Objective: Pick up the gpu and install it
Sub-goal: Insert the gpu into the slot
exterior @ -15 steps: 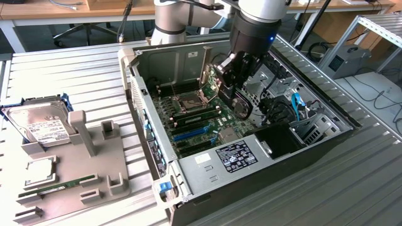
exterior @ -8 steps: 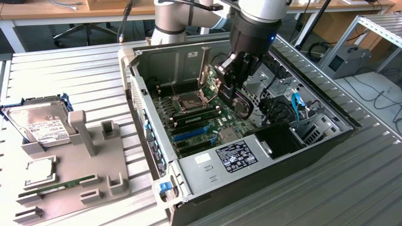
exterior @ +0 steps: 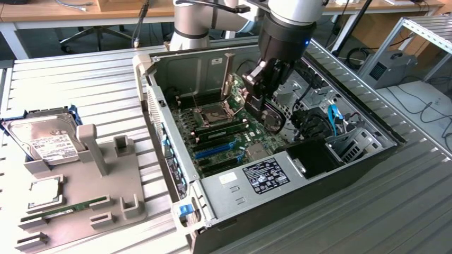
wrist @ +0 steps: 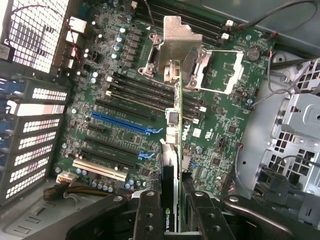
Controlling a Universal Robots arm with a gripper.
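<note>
Exterior view: gripper is above the open PC case, upper centre of frame. Its fingers are clamped on the gpu, which hangs on edge well above the motherboard. Blue slots lie lower, toward the exterior view's left of the card. Parts tray with hard drive sits on the bench at far left, well clear.

Wrist view: fingers pinch the gpu edge-on. The long blue slot is beside the card, not under it. My read: keep the card square, match the connector edge to the slot and the bracket to the rear openings. Tight spots are the drive cage and loose cables. There's open room over the board.
</note>
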